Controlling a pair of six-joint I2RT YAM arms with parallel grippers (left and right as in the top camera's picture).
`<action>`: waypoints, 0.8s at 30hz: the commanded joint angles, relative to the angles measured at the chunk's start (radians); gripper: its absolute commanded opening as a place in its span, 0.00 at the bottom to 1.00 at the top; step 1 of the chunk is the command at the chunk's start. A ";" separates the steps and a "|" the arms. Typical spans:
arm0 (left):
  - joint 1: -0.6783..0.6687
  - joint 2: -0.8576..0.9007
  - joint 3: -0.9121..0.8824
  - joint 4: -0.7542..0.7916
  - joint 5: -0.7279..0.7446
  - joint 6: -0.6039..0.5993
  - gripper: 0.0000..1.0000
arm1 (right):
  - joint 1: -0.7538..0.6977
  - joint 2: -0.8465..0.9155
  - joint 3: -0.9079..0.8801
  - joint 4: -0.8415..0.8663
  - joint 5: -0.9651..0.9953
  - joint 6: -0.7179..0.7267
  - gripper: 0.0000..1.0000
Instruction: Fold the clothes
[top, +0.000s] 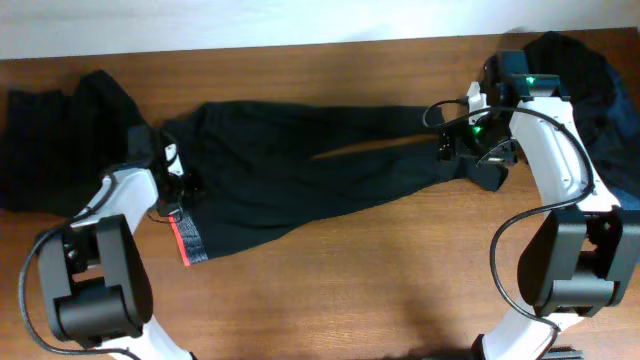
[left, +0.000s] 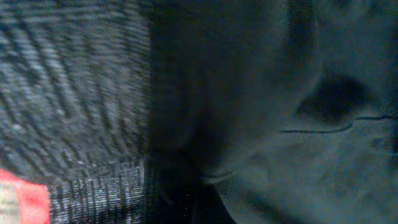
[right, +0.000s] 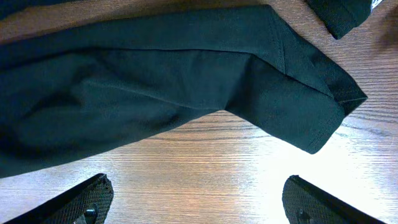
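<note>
While the left gripper (top: 173, 168) pinches the long black trousers (top: 300, 170), the wide-open, empty right gripper (right: 205, 205) should take 2 cuff layers squarely.

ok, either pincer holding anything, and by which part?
Right pincer open over the trousers' hem, holding nothing. Left pincer shut at the waistband; grip cannot be told.

You have a brown wooden table (top: 350, 290) in front of you, its grain running lengthwise. Beyond its far edge you see a plain white surface (top: 200, 20).

Left hand (top: 178, 180) closed; right hand (right: 198, 202) spread wide.
</note>
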 joint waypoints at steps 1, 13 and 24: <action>0.103 0.183 -0.039 -0.041 -0.126 0.040 0.01 | 0.003 0.013 -0.009 0.000 -0.013 -0.007 0.93; 0.207 0.183 0.053 -0.269 -0.126 0.144 0.01 | 0.003 0.013 -0.009 0.032 -0.018 -0.019 0.92; 0.200 0.183 0.119 -0.353 -0.025 0.181 0.01 | 0.003 0.013 -0.009 0.048 -0.021 -0.045 0.93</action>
